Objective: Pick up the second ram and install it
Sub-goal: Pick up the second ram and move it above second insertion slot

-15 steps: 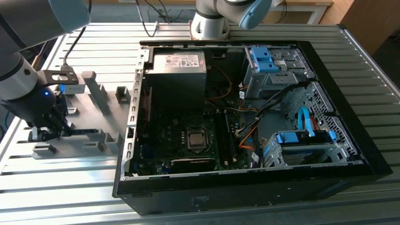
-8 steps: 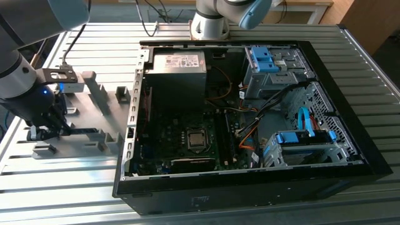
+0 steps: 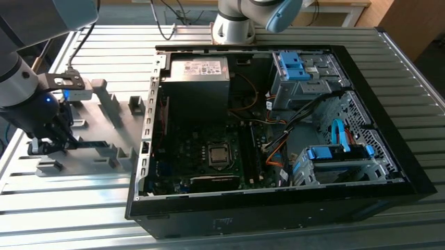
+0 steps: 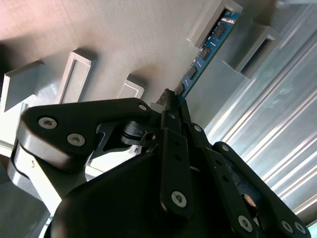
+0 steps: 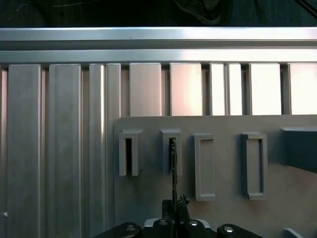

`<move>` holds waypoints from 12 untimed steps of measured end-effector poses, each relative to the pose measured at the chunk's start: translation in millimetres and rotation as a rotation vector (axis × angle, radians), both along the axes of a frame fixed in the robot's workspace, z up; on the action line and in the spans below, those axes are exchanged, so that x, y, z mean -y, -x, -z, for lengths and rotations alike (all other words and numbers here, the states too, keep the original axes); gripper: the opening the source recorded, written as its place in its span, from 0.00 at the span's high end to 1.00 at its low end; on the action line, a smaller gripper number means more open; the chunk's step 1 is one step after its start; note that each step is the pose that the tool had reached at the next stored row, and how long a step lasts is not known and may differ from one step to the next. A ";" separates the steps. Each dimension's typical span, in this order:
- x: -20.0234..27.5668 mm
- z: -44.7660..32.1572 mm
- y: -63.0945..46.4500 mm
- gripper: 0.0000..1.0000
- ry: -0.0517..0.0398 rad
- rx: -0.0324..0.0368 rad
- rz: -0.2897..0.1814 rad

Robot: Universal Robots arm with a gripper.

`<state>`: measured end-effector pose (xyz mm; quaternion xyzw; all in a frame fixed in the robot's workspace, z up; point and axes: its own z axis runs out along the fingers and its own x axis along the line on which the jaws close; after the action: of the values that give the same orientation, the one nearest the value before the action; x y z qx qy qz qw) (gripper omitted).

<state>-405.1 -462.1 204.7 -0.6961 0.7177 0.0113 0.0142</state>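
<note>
No text can be read. A white label (image 3: 199, 67) sits on the grey power supply box (image 3: 175, 72), at about eleven o'clock inside the open computer case (image 3: 313, 211); its print is too small to make out. A faint mark (image 3: 222, 224) on the case's near outer wall is also illegible.

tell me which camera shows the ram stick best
The second wrist view: the ram shows its blue face and dark chips, running from the end effector into the holder. The first wrist view shows it edge-on, a thin dark line; the exterior view, a dark strip.
</note>
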 end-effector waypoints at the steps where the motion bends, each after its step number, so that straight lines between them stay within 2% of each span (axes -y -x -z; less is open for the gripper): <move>1: 0.0 -0.9 0.0 0.86 -0.0001 0.0001 0.000; 12: 0.0 -8.6 0.0 0.86 -0.0001 0.0001 0.000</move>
<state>-405.1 -462.1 213.3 -0.6961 0.7177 0.0113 0.0142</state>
